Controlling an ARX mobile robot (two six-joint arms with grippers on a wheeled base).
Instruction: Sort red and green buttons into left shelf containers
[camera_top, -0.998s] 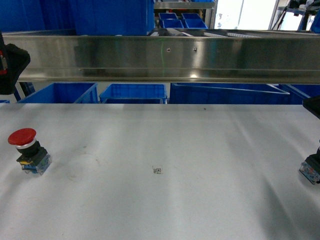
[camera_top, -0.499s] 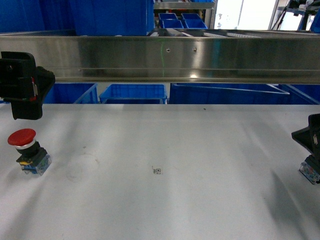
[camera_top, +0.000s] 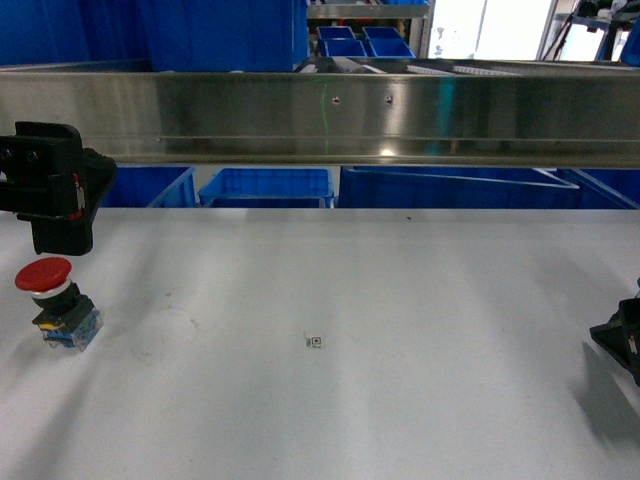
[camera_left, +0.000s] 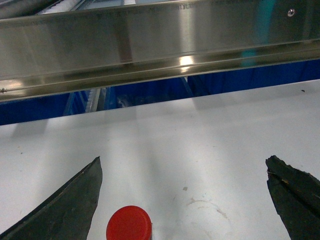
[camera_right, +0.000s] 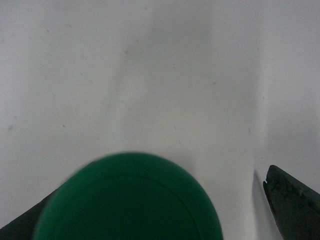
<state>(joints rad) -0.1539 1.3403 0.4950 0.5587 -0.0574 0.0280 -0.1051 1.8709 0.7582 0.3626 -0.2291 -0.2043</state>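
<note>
The red button (camera_top: 45, 276) stands on the white table (camera_top: 330, 290) at the far left, on its clear bluish base. My left gripper (camera_top: 58, 228) hangs just above and behind it, open. In the left wrist view the red cap (camera_left: 129, 224) lies low between the wide-spread fingers (camera_left: 65, 210), nearer the left one. The green button's cap (camera_right: 130, 200) fills the bottom of the right wrist view, inside my open right gripper (camera_right: 160, 185). At the head view's right edge the right gripper (camera_top: 622, 345) hides the green button. Blue containers (camera_top: 268, 184) stand behind the table.
A long steel rail (camera_top: 330, 115) crosses above the table's far edge, also close ahead in the left wrist view (camera_left: 150, 40). More blue bins (camera_top: 220, 30) sit higher at the back left. A small printed marker (camera_top: 316, 342) lies mid-table.
My left gripper came in from the left edge and settled over the red button. The right gripper dropped lower at the right edge and now covers the green button in the head view.
</note>
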